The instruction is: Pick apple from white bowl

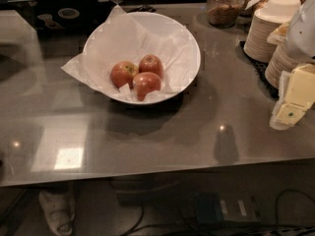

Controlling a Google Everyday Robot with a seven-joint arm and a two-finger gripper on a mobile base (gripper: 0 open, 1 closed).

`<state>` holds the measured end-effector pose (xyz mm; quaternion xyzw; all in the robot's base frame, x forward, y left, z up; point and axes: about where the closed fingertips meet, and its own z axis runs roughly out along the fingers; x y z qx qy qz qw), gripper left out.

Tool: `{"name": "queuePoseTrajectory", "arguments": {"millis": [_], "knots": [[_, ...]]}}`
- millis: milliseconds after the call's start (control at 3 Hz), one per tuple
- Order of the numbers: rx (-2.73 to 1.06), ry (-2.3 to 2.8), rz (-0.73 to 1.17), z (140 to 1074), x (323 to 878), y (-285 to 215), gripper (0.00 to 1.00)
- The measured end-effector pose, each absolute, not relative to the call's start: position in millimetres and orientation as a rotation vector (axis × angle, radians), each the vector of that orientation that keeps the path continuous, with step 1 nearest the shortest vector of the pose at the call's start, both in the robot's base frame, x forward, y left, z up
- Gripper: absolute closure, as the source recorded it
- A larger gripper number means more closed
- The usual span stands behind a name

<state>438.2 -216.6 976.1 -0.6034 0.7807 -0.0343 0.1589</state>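
Observation:
The white bowl [189,43] is wide and shallow, lined with a white paper sheet [123,38], and stands on the glossy grey table at centre left. Three reddish apples lie in it. The apple [124,74] with a pale yellow-green patch near its stem is the leftmost. Another apple [151,64] lies behind it to the right, and a third [146,83] lies in front. My gripper [287,113], pale yellow and white, hangs at the right edge of the view. It is above the table, far right of the bowl, and holds nothing that I can see.
Stacks of small off-white disposable bowls [268,31] stand on a black mat at the back right, just behind the gripper. A glass jar [225,6] of grain stands to the back right of the bowl. A dark device [64,14] lies at the back left. The table's front edge [157,173] runs across; cables lie below.

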Motion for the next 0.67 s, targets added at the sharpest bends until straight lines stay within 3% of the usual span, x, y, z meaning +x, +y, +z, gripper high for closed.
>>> {"name": "queuePoseTrajectory", "arguments": {"millis": [667], "knots": [[-1.756,2.112,-0.112,984.7,460.1,-192.5,0.0]]}}
